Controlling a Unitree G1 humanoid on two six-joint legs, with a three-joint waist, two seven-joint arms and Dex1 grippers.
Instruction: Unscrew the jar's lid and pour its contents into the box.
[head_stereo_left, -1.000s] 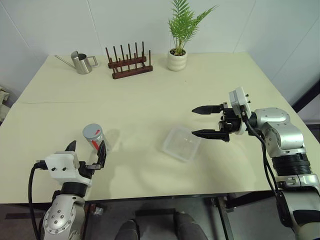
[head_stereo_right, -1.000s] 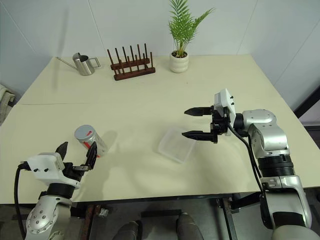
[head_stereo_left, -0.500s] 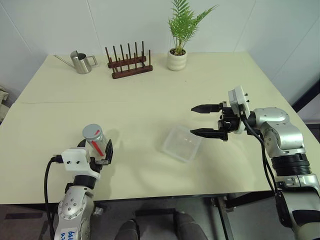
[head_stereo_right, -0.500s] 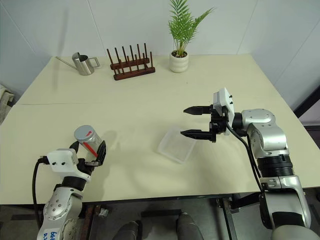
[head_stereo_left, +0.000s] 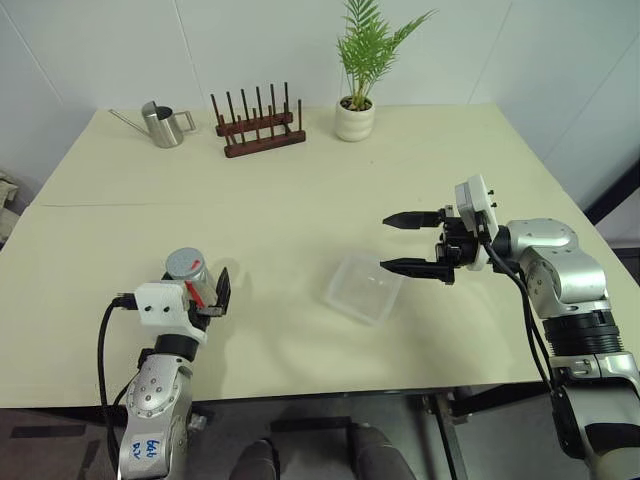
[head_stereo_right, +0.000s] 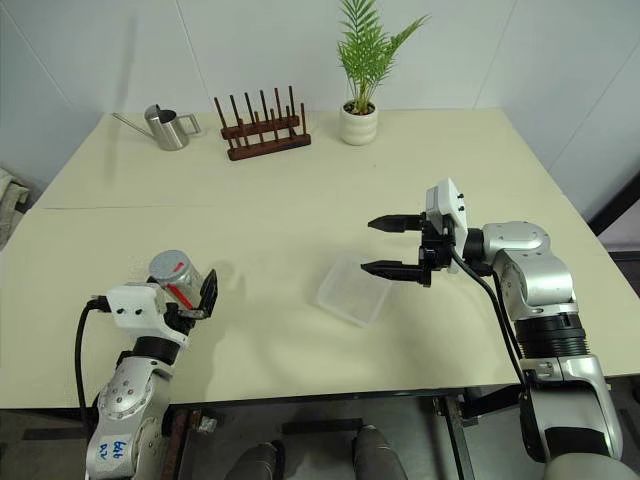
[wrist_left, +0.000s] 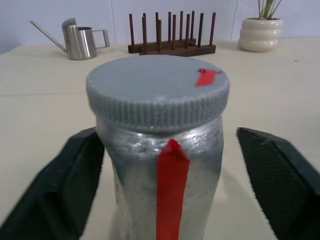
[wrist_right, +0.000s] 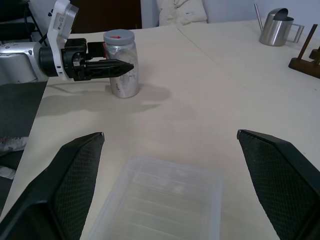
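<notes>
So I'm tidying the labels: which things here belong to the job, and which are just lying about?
Job: jar, lid, box, left gripper, right gripper.
Lying about: watering can, wooden rack, potted plant.

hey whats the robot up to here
The left gripper is around the jar near the table's front left edge, one finger at its side, the other with a gap. The lid is on. The right gripper hangs open over the box's far edge. Nothing is unscrewed or poured yet.
</notes>
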